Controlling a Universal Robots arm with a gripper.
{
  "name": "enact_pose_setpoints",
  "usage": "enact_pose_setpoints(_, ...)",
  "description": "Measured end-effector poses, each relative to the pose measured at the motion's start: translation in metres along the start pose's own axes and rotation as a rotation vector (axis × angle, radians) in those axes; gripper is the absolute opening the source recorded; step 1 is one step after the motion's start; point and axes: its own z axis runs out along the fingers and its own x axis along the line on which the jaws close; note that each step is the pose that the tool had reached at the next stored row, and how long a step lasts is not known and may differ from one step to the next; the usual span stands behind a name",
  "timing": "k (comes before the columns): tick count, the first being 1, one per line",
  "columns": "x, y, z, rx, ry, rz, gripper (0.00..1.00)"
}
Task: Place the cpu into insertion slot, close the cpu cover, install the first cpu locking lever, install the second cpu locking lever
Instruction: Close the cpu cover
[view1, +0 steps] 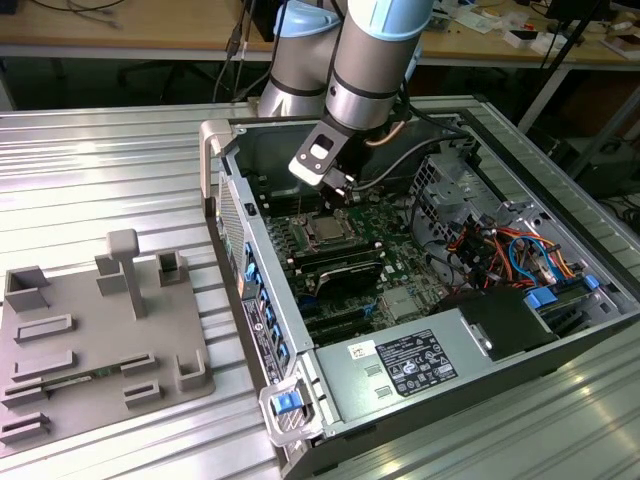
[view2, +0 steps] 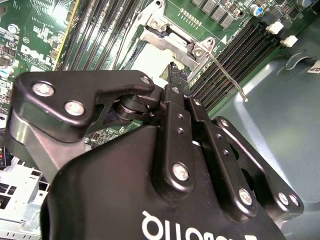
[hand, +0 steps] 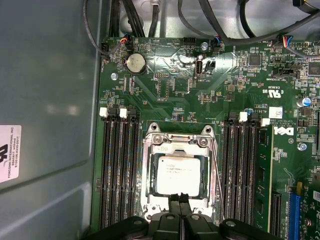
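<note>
The cpu (hand: 179, 174) lies flat in its socket on the board (hand: 165, 85), metal top up; it is square, with no long axis. One cover (hand: 148, 175) lies down around it, its window framing the chip and its longer sides parallel to the memory slots (hand: 117, 170), which flank the socket in two banks. One thin lever (hand: 216, 165) runs along the cover's side; in the second wrist view it (view2: 225, 72) seems lifted off the board. The gripper (hand: 179, 202) hangs over the cover's edge, fingers pressed together, holding nothing. The open case (view1: 250, 290) sits at the exterior view's right, one grey fixture (view1: 90, 340) at its left.
</note>
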Motion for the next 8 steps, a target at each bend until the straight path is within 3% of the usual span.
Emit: enact_pose_setpoints(8, -0.0001, -0.0012, 0.0027, 0.0000, 0.0001, 0.000, 0.11)
